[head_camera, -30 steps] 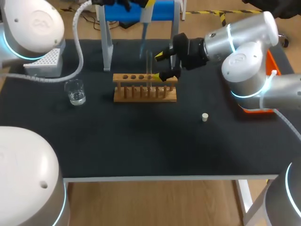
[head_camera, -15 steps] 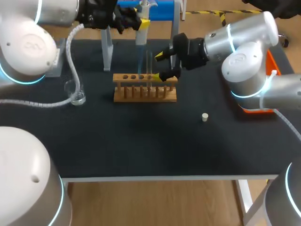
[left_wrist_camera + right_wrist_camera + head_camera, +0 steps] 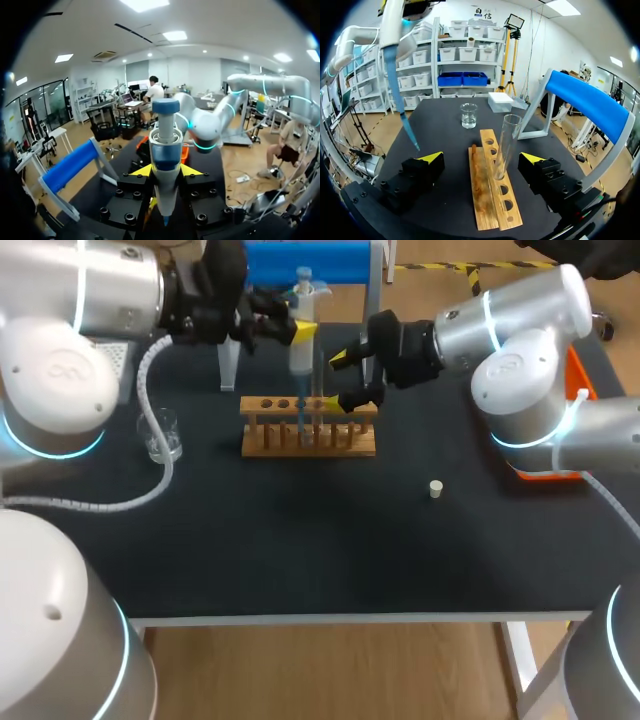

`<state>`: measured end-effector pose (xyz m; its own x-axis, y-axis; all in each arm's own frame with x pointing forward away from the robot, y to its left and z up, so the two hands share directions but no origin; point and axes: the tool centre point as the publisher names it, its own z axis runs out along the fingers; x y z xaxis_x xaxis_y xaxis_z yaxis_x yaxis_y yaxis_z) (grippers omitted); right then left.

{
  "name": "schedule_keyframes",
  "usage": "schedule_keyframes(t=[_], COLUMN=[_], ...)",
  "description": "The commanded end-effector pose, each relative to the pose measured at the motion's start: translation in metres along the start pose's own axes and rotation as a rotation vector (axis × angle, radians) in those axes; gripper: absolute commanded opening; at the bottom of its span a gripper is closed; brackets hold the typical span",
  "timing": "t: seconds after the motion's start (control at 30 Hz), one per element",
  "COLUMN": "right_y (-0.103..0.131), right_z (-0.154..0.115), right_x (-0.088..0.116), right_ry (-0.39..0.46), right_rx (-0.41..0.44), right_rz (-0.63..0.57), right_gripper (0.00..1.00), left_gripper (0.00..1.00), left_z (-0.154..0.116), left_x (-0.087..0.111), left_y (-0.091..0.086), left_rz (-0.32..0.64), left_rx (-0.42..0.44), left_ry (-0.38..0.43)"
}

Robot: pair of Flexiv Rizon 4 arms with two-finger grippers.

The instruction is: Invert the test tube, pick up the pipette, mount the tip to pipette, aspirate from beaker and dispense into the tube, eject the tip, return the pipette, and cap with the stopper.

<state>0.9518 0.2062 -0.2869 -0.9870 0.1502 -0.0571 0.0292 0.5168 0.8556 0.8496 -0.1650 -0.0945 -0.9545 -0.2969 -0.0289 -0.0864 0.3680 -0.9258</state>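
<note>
Clear glass test tube stands upright in wooden rack near black worktop's far edge, so invert looks done. Left gripper clamps white-and-blue pipette; blue tip mounted, hanging beside tube. Dispense probably next. Right gripper jaws wide, straddling tube, not touching. Remaining: eject, return, cap. Small white stopper lies toward right edge.

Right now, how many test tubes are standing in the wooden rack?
1. The test tube stands upright in a hole of the wooden rack, between the right gripper's open fingers. The other holes in view look empty.
</note>
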Motion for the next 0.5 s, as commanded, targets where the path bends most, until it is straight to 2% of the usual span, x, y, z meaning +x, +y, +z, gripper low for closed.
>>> schedule_keyframes(t=[0.03,0.27,0.5], right_y=[0.0,0.0,0.0], right_z=[0.0,0.0,0.0], right_x=[0.0,0.0,0.0], right_ry=[0.001,0.001,0.001], right_rx=[0.001,0.001,0.001], right_rz=[0.0,0.0,0.0], right_gripper=[1.0,1.0,1.0], left_gripper=[0.0,0.0,0.0], left_z=[0.003,0.014,0.018], left_x=[0.007,0.019,0.023], left_y=[0.012,0.022,0.026], left_rz=[0.004,0.003,0.016], left_rx=[0.046,0.041,0.045], left_ry=[0.019,0.06,0.079])
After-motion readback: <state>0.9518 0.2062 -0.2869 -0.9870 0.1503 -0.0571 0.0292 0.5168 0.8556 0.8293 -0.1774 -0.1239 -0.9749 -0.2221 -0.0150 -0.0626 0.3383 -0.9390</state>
